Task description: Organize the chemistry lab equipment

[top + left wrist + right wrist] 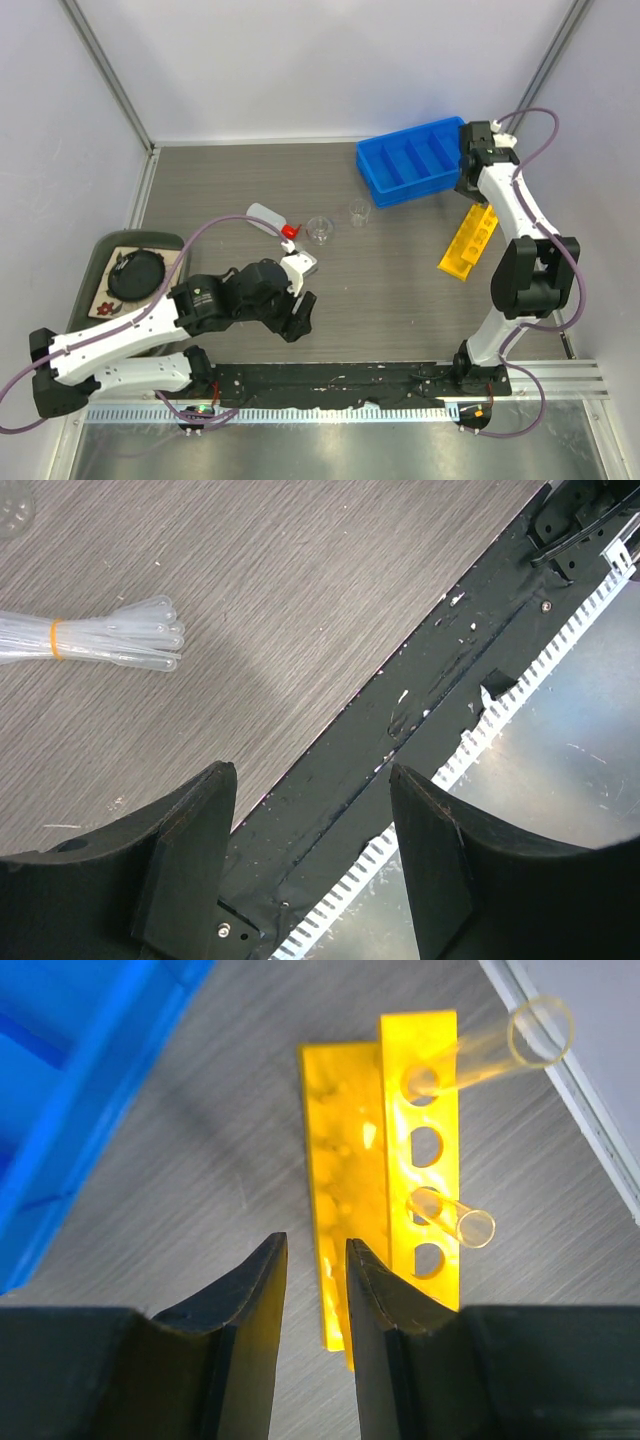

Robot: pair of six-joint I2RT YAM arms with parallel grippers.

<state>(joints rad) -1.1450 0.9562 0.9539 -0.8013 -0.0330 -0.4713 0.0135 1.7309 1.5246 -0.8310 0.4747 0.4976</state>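
The yellow holed rack (468, 242) lies on the table at the right; the right wrist view shows it (345, 1190) with two clear tubes (465, 1222) through its holes. The blue compartmented bin (415, 160) stands behind it. My right gripper (467, 187) hovers by the rack's far end, its jaws (313, 1243) narrowly apart and empty. The white squeeze bottle (268, 218) lies mid-table beside two small clear beakers (320, 228). A banded pipette bundle (100, 640) lies left of my left gripper (312, 775), which is wide open and empty near the front edge (298, 315).
A dark green tray (135, 275) with a black item sits at the left, beside my left arm. A black strip (420, 710) and a metal ledge run along the table's front edge. The side walls stand close to the bin and the rack.
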